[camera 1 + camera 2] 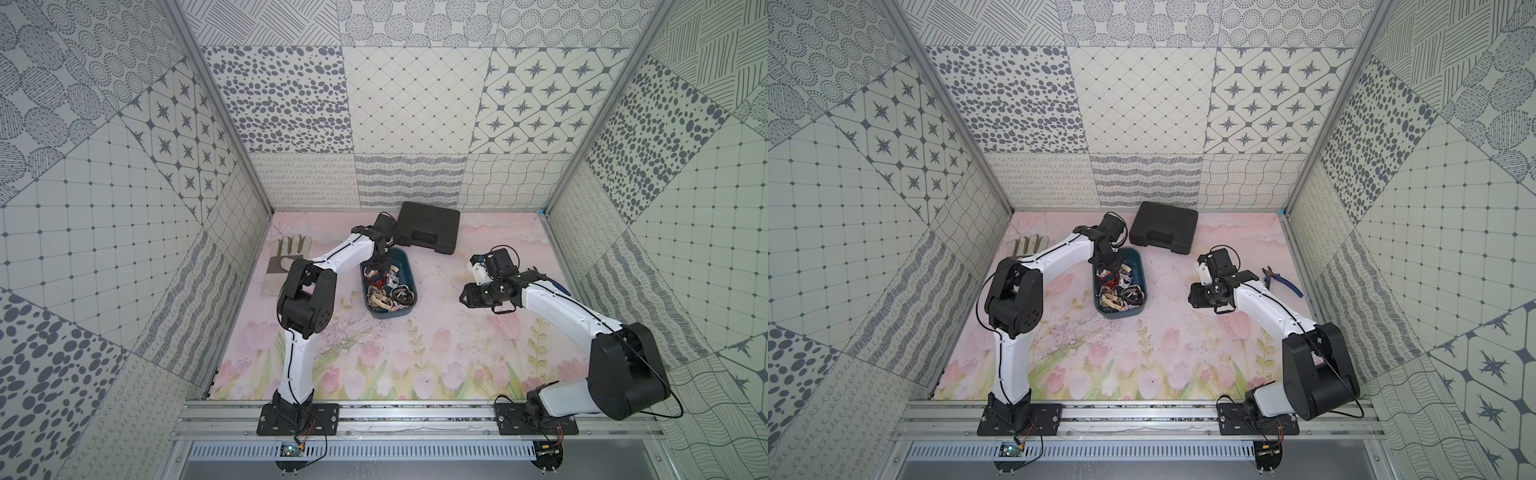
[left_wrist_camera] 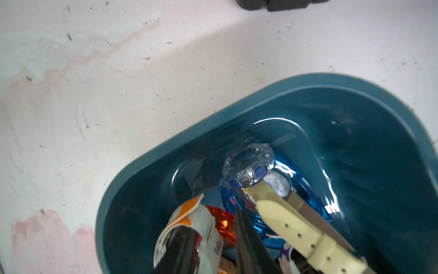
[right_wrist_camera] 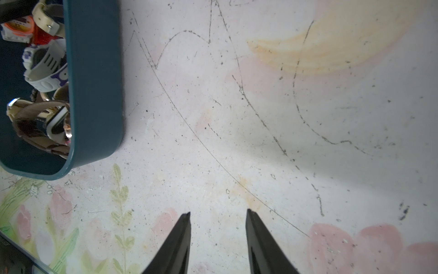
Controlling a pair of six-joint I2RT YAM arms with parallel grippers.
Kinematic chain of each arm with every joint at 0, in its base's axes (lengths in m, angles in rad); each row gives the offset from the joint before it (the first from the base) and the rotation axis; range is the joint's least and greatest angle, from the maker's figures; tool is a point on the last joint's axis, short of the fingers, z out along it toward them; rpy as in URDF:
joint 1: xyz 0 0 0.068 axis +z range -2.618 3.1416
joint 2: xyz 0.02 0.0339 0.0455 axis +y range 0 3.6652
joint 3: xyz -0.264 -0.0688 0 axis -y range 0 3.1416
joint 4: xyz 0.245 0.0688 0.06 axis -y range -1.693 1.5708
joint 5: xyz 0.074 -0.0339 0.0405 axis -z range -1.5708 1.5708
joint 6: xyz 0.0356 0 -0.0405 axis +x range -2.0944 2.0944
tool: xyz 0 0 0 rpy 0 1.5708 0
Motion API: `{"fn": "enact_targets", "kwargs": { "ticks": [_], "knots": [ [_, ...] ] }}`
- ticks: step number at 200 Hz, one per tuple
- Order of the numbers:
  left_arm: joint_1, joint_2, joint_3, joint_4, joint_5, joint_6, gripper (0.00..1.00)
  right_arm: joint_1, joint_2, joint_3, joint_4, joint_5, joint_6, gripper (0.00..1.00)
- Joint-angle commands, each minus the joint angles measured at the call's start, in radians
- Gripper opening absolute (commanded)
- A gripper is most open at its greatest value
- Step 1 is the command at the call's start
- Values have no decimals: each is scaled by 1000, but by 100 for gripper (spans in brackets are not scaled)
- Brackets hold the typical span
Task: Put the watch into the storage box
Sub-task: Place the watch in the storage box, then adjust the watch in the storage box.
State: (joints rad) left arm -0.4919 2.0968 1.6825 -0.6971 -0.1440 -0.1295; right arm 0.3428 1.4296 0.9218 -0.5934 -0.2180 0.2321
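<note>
Two robot arms share a flower-printed worktop [image 1: 415,365], one idle and one busy over a box of watches. In the foreground, the right fingers [image 3: 180,239] stand moderately apart above bare worktop. They hold nothing and are well clear of the storage box [image 1: 400,257]. Blue-handled pliers [image 1: 1283,283] lie beside that arm, by the side wall.

The near half of the teal box is heaped with a pile of watches [image 1: 392,297] in cream, brown and white. Farther in, the left fingers [image 2: 248,242] reach down inside the box, parted by a narrow gap. The watch [image 2: 189,220], white with an orange patch, hangs against one finger with its strap curled round it. It sits above a red watch [image 2: 224,224] and a clear-blue watch [image 2: 248,163]. Whether it is free of the finger cannot be told.

It looks light, with a soft, floppy strap and a hard, smooth body. The strap seems likely to snag on a finger, so a hold across the body, or on the strap close to it, appears safest.

The far end of the box lies bare. Beyond it, a black case [image 1: 428,226] rests near the back wall; a work glove lies left of the box, by the side wall.
</note>
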Motion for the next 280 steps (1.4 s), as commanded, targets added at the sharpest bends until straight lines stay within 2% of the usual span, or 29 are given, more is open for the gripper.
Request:
{"fn": "enact_targets", "kwargs": {
  "ticks": [1,82,142,162,195,232,280],
  "knots": [
    [-14,-37,-16,31,-6,7,42,8,12,24,23,0,-1,43],
    [-36,-120,-3,0,-2,-4,51,19,9,23,23,-1,1,43],
    [-36,-166,5,-11,1,-8,53,21,9,30,30,-10,-1,43],
    [-36,-189,-15,-4,24,-13,52,21,9,29,34,-12,0,43],
    [-33,-206,-64,-7,68,-27,43,21,3,23,33,-11,-4,43],
    [-20,-212,-139,30,56,-45,44,21,8,18,41,-13,-1,42],
    [-10,-225,-203,81,70,-56,41,22,11,18,41,-14,-2,42]
  ]
}}
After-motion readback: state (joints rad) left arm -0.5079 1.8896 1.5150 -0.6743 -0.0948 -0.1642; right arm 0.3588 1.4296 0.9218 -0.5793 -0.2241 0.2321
